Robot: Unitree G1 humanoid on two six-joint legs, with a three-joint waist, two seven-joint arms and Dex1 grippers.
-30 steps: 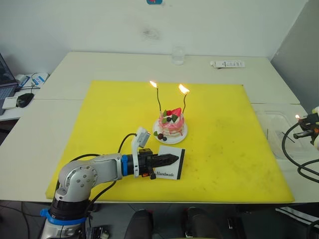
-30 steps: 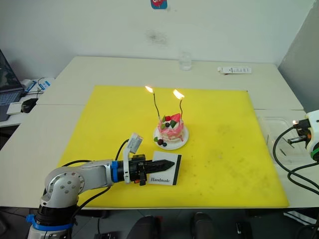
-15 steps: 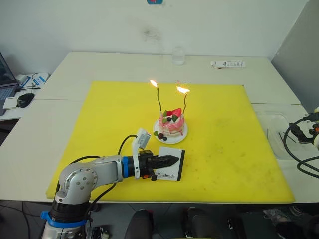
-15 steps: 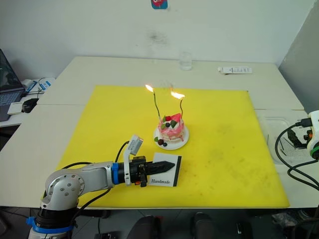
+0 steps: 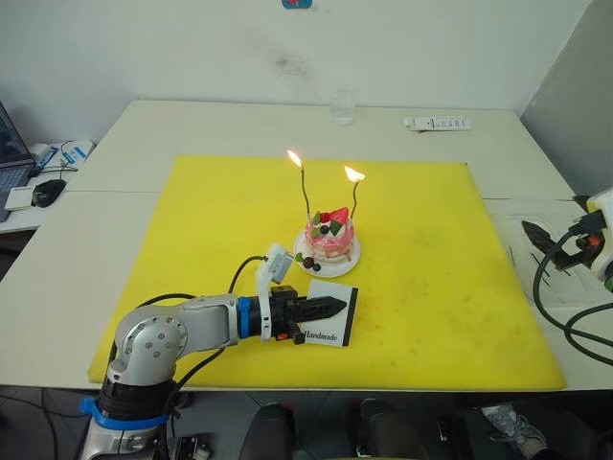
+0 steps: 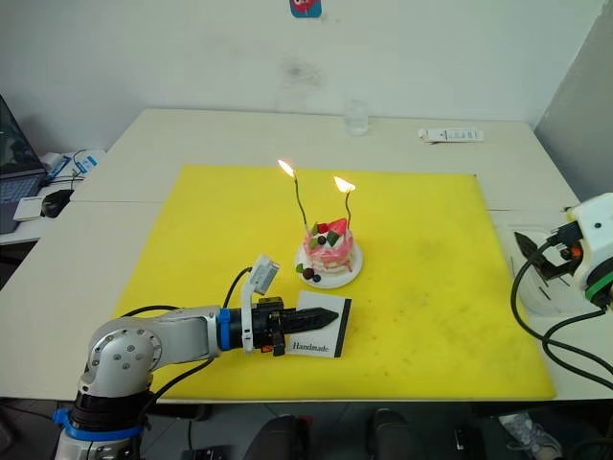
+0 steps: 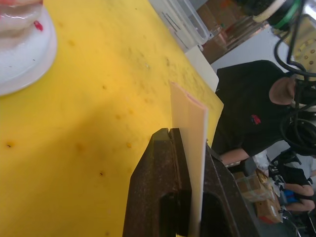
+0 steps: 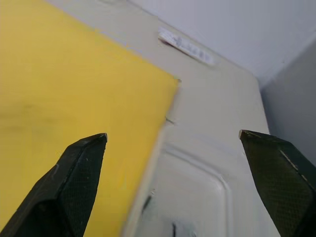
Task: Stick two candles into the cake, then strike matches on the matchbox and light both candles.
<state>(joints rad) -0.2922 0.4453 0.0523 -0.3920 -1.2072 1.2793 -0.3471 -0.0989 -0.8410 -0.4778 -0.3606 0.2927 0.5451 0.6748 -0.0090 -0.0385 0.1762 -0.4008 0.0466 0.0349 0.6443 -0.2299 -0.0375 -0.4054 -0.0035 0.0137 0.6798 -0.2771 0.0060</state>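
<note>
- Pinching the matchbox (image 5: 329, 315) on edge, the left gripper (image 5: 322, 308) holds it near the yellow mat's (image 5: 192, 220) front edge, striking side exposed.
- Both candles (image 5: 305, 192) burn in the cake (image 5: 329, 238), mid-mat.
- Right gripper (image 8: 173, 148), fingers wide apart and empty, hangs over the clear tray (image 6: 536, 273) at the table's right edge, likely done with its match.

An office-like test room: plain white walls, pale benches (image 5: 239, 125) pushed together, a laptop (image 5: 10, 153) and mouse (image 5: 45, 192) at one side, cardboard boxes (image 7: 256, 190) on the floor.
</note>
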